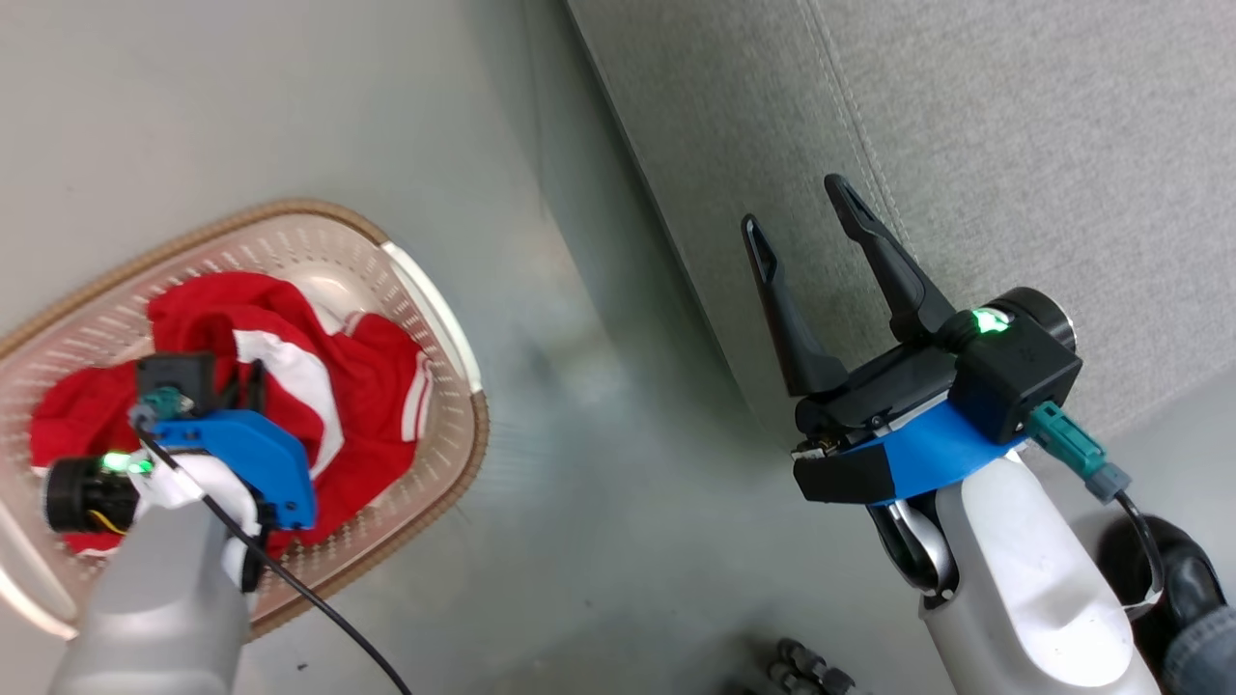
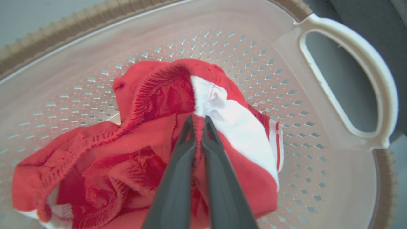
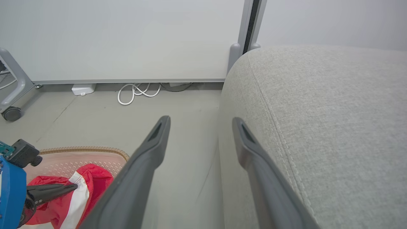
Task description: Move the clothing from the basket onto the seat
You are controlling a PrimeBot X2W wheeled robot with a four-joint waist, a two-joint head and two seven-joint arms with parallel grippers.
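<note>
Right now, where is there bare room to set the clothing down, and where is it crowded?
The seat is bare either side of its stitched seam, beside the open right gripper. The floor between basket and seat is free. The basket is crowded: clothing heaped inside, pinched by the shut left gripper.

You've got pale grey forearm shells (image 1: 1024,579), each with a blue wrist bracket (image 1: 927,449). Black camera block (image 1: 1014,372) with a green LED (image 1: 987,320), teal connector (image 1: 1067,439), thin black cable (image 1: 280,570). Right end effector (image 1: 796,206) and left end effector (image 2: 198,120): two long dark tapered fingers (image 1: 784,319), slotted near the tips.
</note>
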